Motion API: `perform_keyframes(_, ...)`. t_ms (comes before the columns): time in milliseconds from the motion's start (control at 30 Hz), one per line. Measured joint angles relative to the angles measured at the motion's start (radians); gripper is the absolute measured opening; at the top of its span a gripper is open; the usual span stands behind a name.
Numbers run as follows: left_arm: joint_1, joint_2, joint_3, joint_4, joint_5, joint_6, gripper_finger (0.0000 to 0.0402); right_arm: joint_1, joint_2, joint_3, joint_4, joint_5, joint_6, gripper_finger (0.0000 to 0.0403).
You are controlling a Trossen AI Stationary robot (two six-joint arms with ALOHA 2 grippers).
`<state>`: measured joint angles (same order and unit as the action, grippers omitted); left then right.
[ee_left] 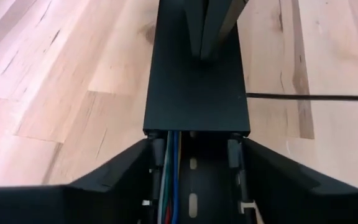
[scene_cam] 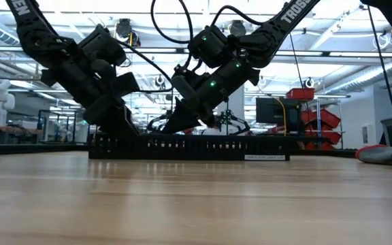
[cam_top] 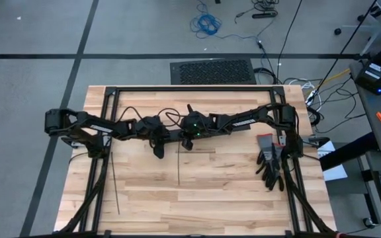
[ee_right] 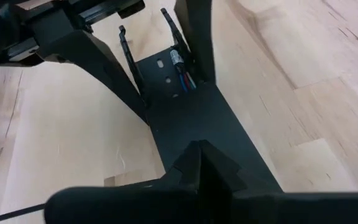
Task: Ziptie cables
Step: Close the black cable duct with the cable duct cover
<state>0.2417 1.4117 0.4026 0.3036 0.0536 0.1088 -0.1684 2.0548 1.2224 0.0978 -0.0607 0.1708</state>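
Wires (ee_left: 169,186), red, blue and green among them, lay inside the slotted duct (ee_left: 194,87) directly between the left claw (ee_left: 194,180) fingers, which were spread astride the duct, apparently steadying it. Right claw (ee_right: 197,165) sat pressed together on the duct lid, seemingly seating it. Counted two zipties (cam_top: 178,165) on the table (cam_top: 210,198), one near the claws, the other by the frame's left side, untouched.

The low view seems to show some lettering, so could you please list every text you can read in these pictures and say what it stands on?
"TROSS": white letters, cut off at the picture's top, on the dark upper robot arm link.
"EN": white letters, cut off, on the other dark arm link.
White label on the long black slotted duct: too small to read.
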Motion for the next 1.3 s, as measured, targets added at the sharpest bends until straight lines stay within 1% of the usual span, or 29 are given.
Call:
perform_keyframes(167, -0.001, 0.034, 0.0, -0.019, 0.012, 0.0, 0.0311, 0.0, 0.0, -0.002, 0.0, 0.0, -0.01, 0.0)
perform_keyframes(233, -0.001, 0.035, 0.002, -0.019, 0.016, 0.0, 0.0335, 0.0, 0.0, -0.002, 0.0, 0.0, -0.013, 0.0)
perform_keyframes(300, -0.001, 0.028, 0.012, -0.044, 0.004, -0.023, 0.0349, 0.001, 0.0, -0.002, 0.0, 0.002, -0.014, 0.0)
perform_keyframes(367, -0.001, 0.012, 0.022, -0.082, -0.015, -0.045, 0.0354, 0.001, 0.0, -0.002, -0.002, 0.001, -0.014, 0.0)
perform_keyframes(567, -0.001, -0.049, 0.032, -0.174, -0.065, -0.042, 0.0356, 0.001, 0.0, -0.002, -0.007, 0.002, -0.017, 0.0)
perform_keyframes(700, -0.001, -0.063, 0.032, -0.162, -0.067, -0.025, 0.0356, 0.001, 0.0, -0.002, -0.007, 0.002, -0.017, 0.0)
perform_keyframes(900, -0.001, -0.048, 0.027, -0.152, -0.066, -0.017, 0.0354, 0.001, 0.0, -0.002, -0.009, 0.002, -0.013, 0.0)
perform_keyframes(967, -0.001, -0.048, 0.02, -0.142, -0.064, -0.017, 0.0345, 0.001, 0.0, -0.002, -0.009, 0.002, -0.01, 0.0)
perform_keyframes(1167, -0.002, -0.048, 0.004, -0.128, -0.055, -0.017, 0.0296, 0.001, -0.001, -0.002, -0.011, 0.003, -0.008, 0.0)
perform_keyframes(1300, -0.001, -0.048, 0.004, -0.124, -0.055, 0.002, 0.0276, 0.001, -0.001, -0.002, -0.014, 0.005, -0.007, 0.0)
